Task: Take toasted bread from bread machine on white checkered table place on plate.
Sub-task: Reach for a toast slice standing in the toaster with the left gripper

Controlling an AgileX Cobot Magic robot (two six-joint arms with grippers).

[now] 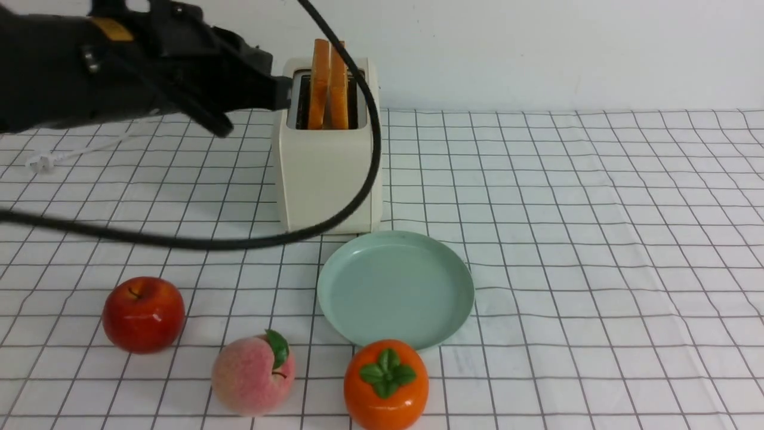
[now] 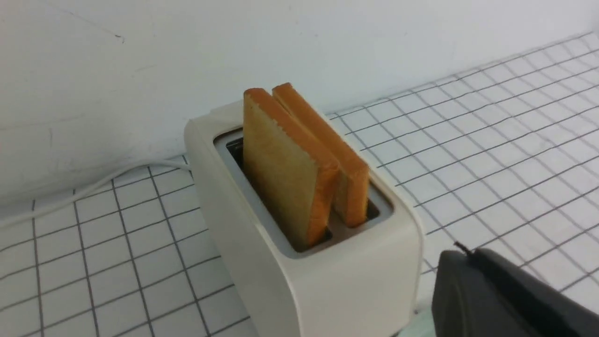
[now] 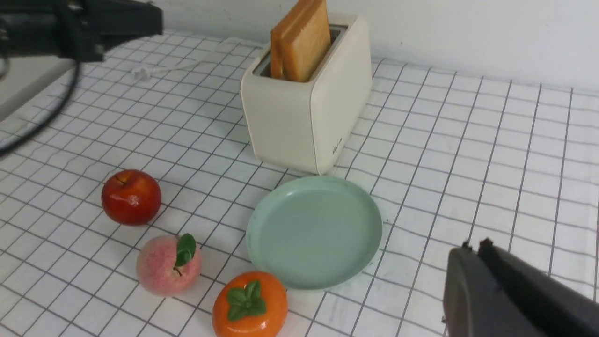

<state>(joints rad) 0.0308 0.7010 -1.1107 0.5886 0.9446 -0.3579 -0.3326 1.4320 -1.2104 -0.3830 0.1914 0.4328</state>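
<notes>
Two slices of toasted bread [image 1: 319, 83] [image 1: 339, 89] stand upright in the slots of the cream bread machine [image 1: 325, 173], which sits at the back of the white checkered table [image 1: 597, 239]. In front of it lies the mint-green plate [image 1: 397, 289] with nothing on it. My left gripper [image 1: 285, 94] hovers level with the machine's top, just left of the slots, shut and holding nothing; the left wrist view has it [image 2: 461, 250] beside the machine [image 2: 327, 281], apart from the bread [image 2: 281, 168]. My right gripper [image 3: 473, 245] is shut and bare above the cloth, right of the plate [image 3: 313, 231]. It is outside the front view.
A red apple [image 1: 143, 313], a peach [image 1: 253, 373] and an orange persimmon [image 1: 386, 385] lie along the front, the persimmon touching the plate's near rim. A black cable [image 1: 370, 149] loops in front of the machine. A white power cord [image 1: 77, 152] trails left. A wall stands close behind.
</notes>
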